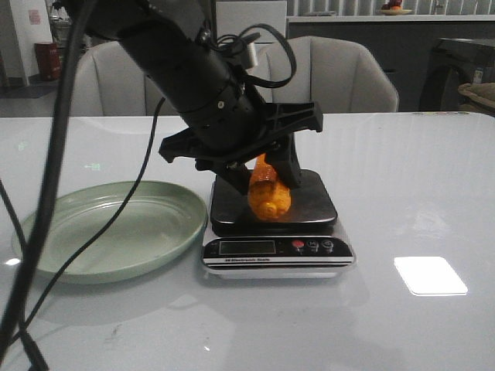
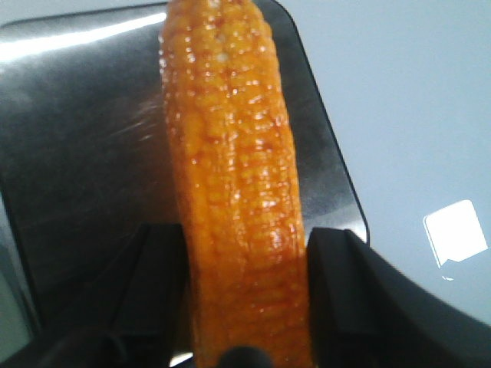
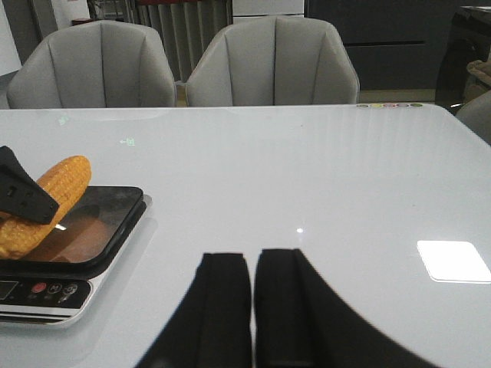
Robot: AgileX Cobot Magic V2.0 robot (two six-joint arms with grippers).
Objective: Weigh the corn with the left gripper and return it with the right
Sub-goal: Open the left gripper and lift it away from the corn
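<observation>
The orange-yellow corn (image 1: 269, 192) lies tilted over the black platform of the scale (image 1: 313, 202), its lower end at the platform and its upper end between the fingers. My left gripper (image 1: 259, 166) comes down from the upper left and is opening around the corn. In the left wrist view the cob (image 2: 234, 192) fills the space between both black fingers (image 2: 349, 284) of the gripper (image 2: 245, 257). My right gripper (image 3: 252, 264) is partly open and empty, low over the bare table to the right of the scale (image 3: 107, 222). The corn also shows there (image 3: 46, 203). The right gripper is out of the front view.
A pale green plate (image 1: 100, 228) sits just left of the scale. The scale's display and buttons (image 1: 309, 246) face the front. Loose black cables (image 1: 46, 193) hang over the left of the table. Grey chairs (image 1: 340, 73) stand behind the far edge.
</observation>
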